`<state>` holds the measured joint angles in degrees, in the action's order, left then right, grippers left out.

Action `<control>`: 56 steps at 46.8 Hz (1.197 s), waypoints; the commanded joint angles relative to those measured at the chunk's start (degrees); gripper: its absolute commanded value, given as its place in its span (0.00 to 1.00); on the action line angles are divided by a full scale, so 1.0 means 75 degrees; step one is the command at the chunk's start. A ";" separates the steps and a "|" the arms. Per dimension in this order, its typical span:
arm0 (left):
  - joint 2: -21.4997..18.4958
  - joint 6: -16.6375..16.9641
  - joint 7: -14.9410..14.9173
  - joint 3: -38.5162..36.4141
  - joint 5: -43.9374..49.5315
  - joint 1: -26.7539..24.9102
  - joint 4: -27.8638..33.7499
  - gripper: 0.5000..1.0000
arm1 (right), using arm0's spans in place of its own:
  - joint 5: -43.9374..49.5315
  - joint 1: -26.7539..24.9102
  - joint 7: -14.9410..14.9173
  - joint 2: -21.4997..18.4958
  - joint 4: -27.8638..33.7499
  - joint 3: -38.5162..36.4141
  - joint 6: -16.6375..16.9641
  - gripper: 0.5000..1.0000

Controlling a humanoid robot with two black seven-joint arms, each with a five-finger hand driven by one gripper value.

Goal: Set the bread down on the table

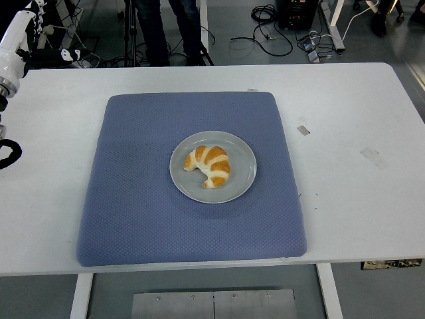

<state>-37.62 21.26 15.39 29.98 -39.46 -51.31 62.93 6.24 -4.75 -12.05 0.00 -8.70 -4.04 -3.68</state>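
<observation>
The bread is a golden croissant with pale stripes, lying on a round grey plate. The plate rests near the middle of a blue quilted mat on the white table. At the left edge, beside the mat's far-left side, only a small black curved part of my left hand shows, well away from the croissant. Nothing touches the croissant. My right arm is out of the picture.
A white machine part stands at the table's far left corner. Small tape scraps lie on the table to the right of the mat. A person's legs and cables show on the floor beyond the far edge.
</observation>
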 commanded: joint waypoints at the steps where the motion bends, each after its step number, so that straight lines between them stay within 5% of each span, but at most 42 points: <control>1: 0.0000 0.0001 -0.0001 0.0010 0.0000 -0.0002 0.0001 0.98 | 0.0000 0.0000 0.0002 0.0000 0.0000 0.0000 -0.0001 1.00; 31: 0.0000 0.0001 -0.0048 -0.0013 -0.0012 -0.0061 0.0059 0.98 | 0.0000 0.0000 0.0002 0.0000 0.0000 0.0000 -0.0001 1.00; 43: -0.0047 0.0012 -0.0165 -0.0856 -0.0082 -0.0506 0.0446 0.97 | 0.0000 0.0000 0.0002 0.0000 0.0000 0.0000 -0.0001 1.00; 56: -0.0047 0.0036 -0.0915 -0.1103 -0.1428 -0.0799 0.1242 0.97 | 0.0000 0.0000 0.0002 0.0000 0.0000 0.0000 -0.0001 1.00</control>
<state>-37.98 21.43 9.75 21.88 -47.39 -57.08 70.83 6.24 -4.74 -12.02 0.00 -8.70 -4.04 -3.69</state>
